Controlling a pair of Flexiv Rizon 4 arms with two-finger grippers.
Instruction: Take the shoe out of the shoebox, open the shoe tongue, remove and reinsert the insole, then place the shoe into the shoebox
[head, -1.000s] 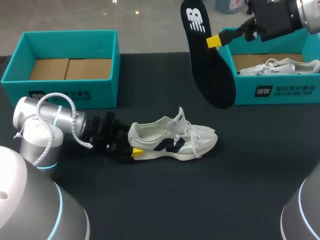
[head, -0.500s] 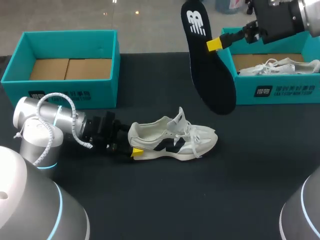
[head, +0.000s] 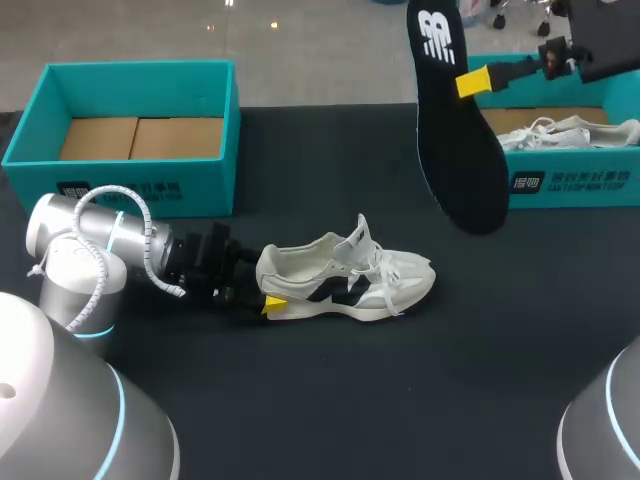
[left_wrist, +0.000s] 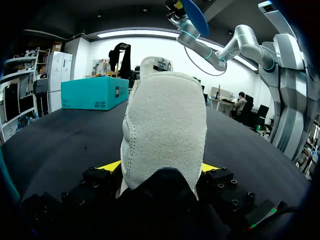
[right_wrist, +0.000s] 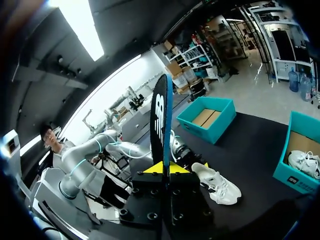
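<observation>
1. The white shoe (head: 345, 280) with dark side markings lies on its sole at the middle of the black counter (head: 330, 400). Its toe points to 3 o'clock and its heel to 9 o'clock, and its tongue stands up over loose laces.
2. The left hand (left_wrist: 161, 166) lies low on the counter at the shoe's 9 o'clock end. It is clamped on the heel: in the left wrist view one yellow tip presses each side of the pale suede heel, which fills the space ahead of the fingers.
3. The right hand (head: 472, 82) is raised over the counter at about 1 o'clock from the shoe. It is clamped on the black insole (head: 455, 130), with a yellow tip on each face in the right wrist view.
4. The insole hangs in the air, well apart from the shoe. It stands nearly upright, with its white-marked heel end at 12 o'clock and its toe end down at 6 o'clock.
5. The empty shoebox (head: 200, 185), teal with a bare cardboard floor, sits open at 10 o'clock on the counter, near the left arm.
6. A second shoebox (head: 570, 180), also teal, sits at 2 o'clock behind the hanging insole. A second shoe (head: 560, 132), white, lies inside it.
</observation>
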